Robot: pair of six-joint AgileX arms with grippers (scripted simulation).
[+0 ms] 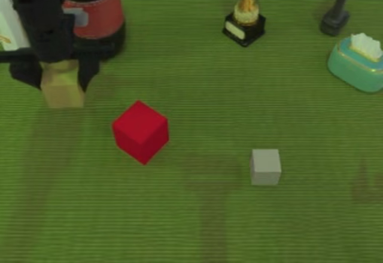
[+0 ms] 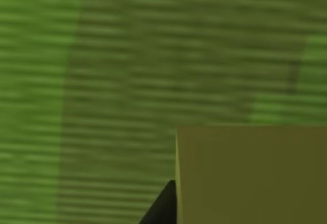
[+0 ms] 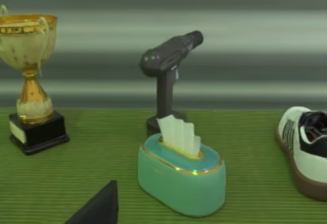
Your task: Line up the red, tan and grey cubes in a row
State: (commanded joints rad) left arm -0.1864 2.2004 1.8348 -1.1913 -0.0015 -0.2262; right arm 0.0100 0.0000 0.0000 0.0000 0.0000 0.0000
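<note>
Tan cube (image 1: 61, 84) sits at the table's far left, clamped between the left gripper (image 1: 60, 74) fingers on opposite flat faces, looks rigid, matte, light; red cube (image 1: 140, 131) nearby, grey cube (image 1: 266, 166) well right; right gripper's state unclear.

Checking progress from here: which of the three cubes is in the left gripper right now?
The tan cube, at the table's far left between the left gripper's fingers. The red cube and the grey cube sit free on the green mat, no gripper near them.
</note>
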